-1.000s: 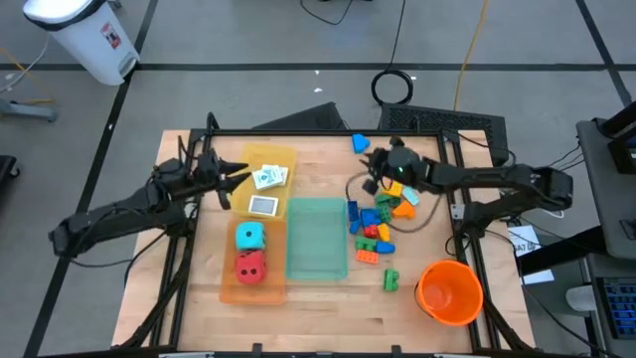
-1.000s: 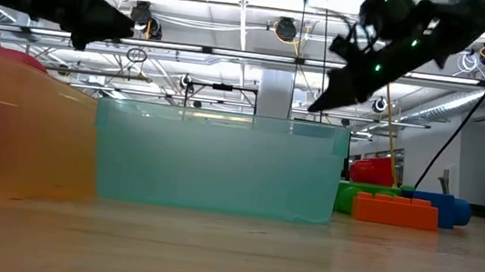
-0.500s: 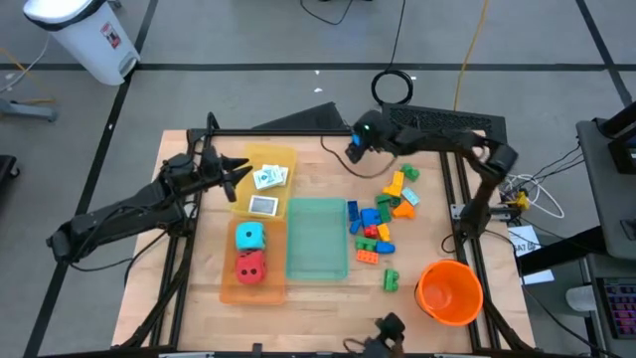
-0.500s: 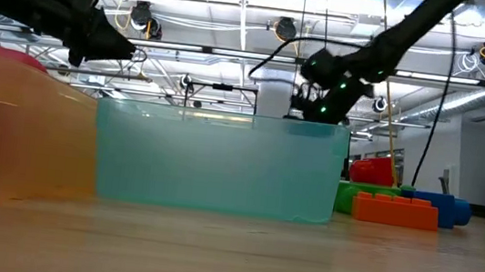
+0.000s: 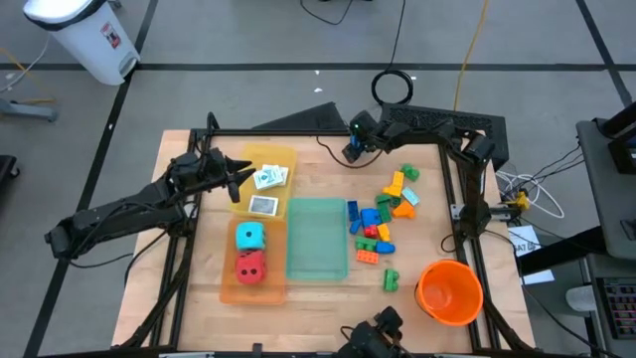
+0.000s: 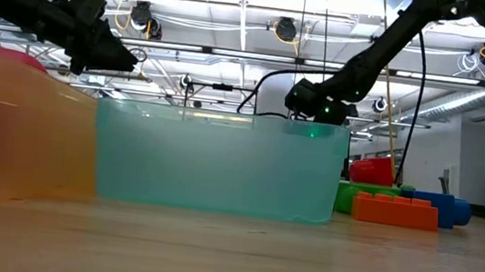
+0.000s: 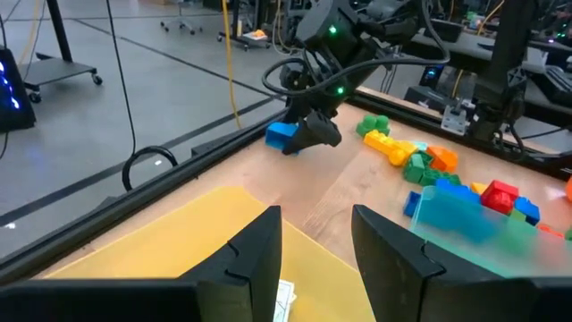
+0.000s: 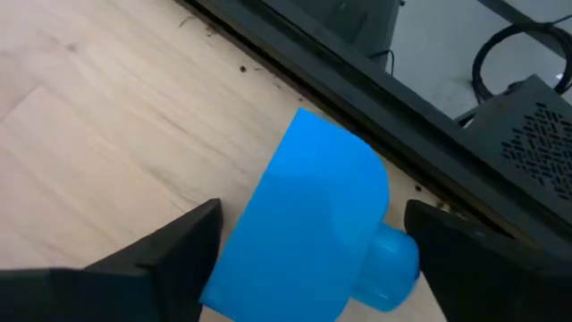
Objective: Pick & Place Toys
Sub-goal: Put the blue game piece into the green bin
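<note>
A blue brick [image 8: 313, 206] with a round stud lies flat on the wood at the table's far edge, beside the black frame rail. My right gripper [image 8: 313, 213] slants down over it, open, one finger on each side of the brick, touching nothing that shows. My left gripper [image 7: 315, 241] hovers open over the yellow tray [image 5: 278, 159] at the far left, with nothing between its fingers. White cards [image 5: 266, 179] lie in that tray. A teal die [image 5: 249, 236] and a red die [image 5: 249, 267] sit in the orange tray [image 5: 231, 288].
An empty teal tray [image 5: 318, 239] stands mid-table. A pile of bricks [image 5: 383, 214] lies to its right, and a green brick [image 5: 391, 280] lies nearer the front. The orange bucket [image 5: 449, 291] stands at the near right. Black frame rails [image 5: 298, 132] border the table.
My right gripper has swung from above the brick pile toward the table's far edge and leftward. It has sunk and tipped downward, and now straddles the blue brick. The blue brick has stayed in place.
</note>
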### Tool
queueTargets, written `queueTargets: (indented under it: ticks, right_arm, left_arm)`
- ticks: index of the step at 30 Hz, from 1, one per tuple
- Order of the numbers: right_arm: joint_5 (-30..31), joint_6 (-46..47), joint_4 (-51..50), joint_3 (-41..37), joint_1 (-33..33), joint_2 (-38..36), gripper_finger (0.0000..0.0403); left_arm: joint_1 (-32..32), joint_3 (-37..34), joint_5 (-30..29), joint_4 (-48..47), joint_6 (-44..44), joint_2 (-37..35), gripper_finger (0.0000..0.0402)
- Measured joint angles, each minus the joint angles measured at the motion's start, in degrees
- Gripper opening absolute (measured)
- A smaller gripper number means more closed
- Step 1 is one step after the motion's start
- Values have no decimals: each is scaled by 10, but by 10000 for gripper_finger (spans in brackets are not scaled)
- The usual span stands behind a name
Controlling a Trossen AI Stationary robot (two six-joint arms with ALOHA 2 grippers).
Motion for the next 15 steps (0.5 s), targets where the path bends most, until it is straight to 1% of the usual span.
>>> queueTargets:
  ticks: [4,7,11,15]
  right_arm:
    - [1,-25,-4,-1,2,-5,266]
    - [3,-39,-2,-1,3,-6,236]
    - [-15,-47,-3,0,2,-14,216]
    - [-53,-55,-15,-4,15,-49,197]
  left_arm:
    - [0,0,0,1,0,0,141]
    - [0,0,0,1,0,0,141]
    - [0,0,0,4,0,0,141]
    - [0,0,0,5,0,0,141]
